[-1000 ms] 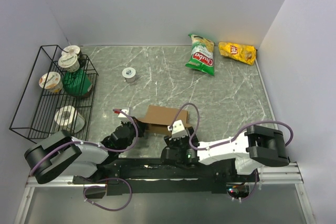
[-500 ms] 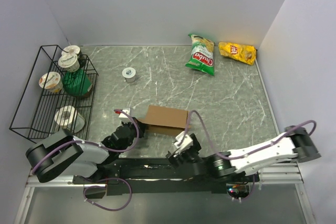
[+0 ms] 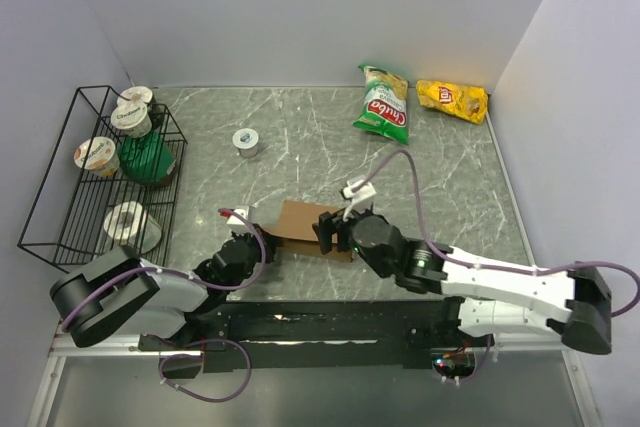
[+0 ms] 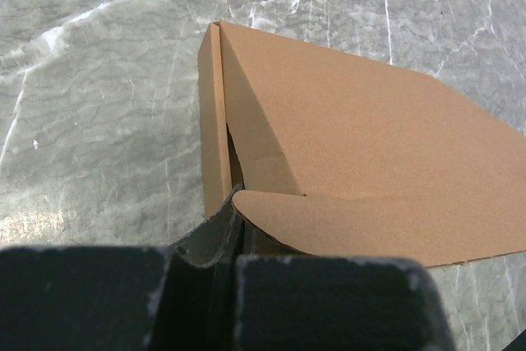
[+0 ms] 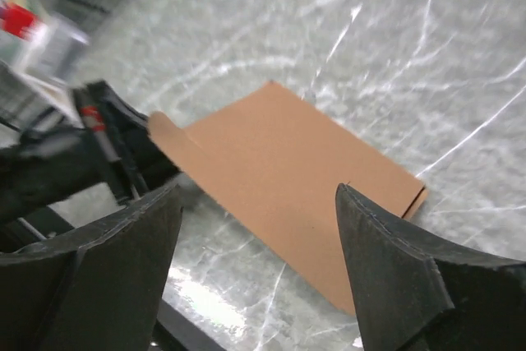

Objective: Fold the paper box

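The top camera looks steeply down from high behind the near edge, covering the whole table [image 3: 450, 187]. The left wrist camera faces the box [image 4: 370, 162] close and low; the right wrist camera sees it from higher. All views share it.

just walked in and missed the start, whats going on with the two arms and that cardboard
Two robot arms are working on folding the paper box, which lies mostly flat on the marble table. The left end effector is shut on the box's near left corner, where a narrow side flap stands up. The right end effector is open and hovers above the box, touching nothing.
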Available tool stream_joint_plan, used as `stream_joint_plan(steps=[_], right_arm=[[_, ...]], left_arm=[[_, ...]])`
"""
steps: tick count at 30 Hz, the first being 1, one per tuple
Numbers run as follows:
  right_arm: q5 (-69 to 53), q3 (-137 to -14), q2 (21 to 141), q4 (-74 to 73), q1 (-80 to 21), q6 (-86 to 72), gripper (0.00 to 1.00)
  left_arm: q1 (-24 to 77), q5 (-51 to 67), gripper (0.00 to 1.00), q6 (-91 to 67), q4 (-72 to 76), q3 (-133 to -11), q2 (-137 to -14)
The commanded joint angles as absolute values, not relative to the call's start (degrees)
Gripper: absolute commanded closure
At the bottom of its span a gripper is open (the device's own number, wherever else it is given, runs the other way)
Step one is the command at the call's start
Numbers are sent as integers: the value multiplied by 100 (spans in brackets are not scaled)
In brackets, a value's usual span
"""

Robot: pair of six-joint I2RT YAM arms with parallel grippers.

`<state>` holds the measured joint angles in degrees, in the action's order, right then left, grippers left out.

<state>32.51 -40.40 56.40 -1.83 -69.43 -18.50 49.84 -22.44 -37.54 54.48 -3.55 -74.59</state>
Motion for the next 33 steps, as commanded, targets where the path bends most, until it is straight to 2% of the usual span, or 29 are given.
stream_joint_plan(steps=[1,7,10,11,13,14,16,17,20,23,31,33], right_arm=[[2286,-4403,6344,-18,-6548,-2311,21],[2136,-4246,7198,53,-6469,-2786,23],[2162,-4070,7365,158,-6425,-3032,23],[2188,-4035,7426,167,-6416,-3076,23],[2232,-4017,7470,184,-6399,-3146,23],[2232,-4008,7523,185,-6355,-3164,23],[2215,-4034,7585,167,-6328,-3173,23],[2224,-4034,7611,167,-6285,-3190,23],[2206,-4008,7769,211,-6249,-3182,23],[2206,-3973,7883,228,-6170,-3217,23],[2206,-3894,7972,325,-6064,-3226,23],[2197,-3885,8007,351,-6038,-3226,23]], left_arm=[[5019,-2276,99,-3639,4931,-369,-7611],[5027,-2277,99,-3683,4834,-334,-7480],[5027,-2267,82,-3735,4790,-282,-7296],[5019,-2268,70,-3753,4755,-273,-7164],[5027,-2276,61,-3770,4641,-237,-7006],[5027,-2259,53,-3771,4588,-246,-6848],[5036,-2215,45,-3762,4448,-220,-6672],[5036,-2171,35,-3788,4378,-202,-6488],[5054,-2066,22,-3928,4149,-97,-6023],[5080,-1899,14,-4095,3894,-18,-5470],[5098,-1450,6,-4298,2928,123,-4273],[5106,-1503,4,-4298,2217,44,-3755]])
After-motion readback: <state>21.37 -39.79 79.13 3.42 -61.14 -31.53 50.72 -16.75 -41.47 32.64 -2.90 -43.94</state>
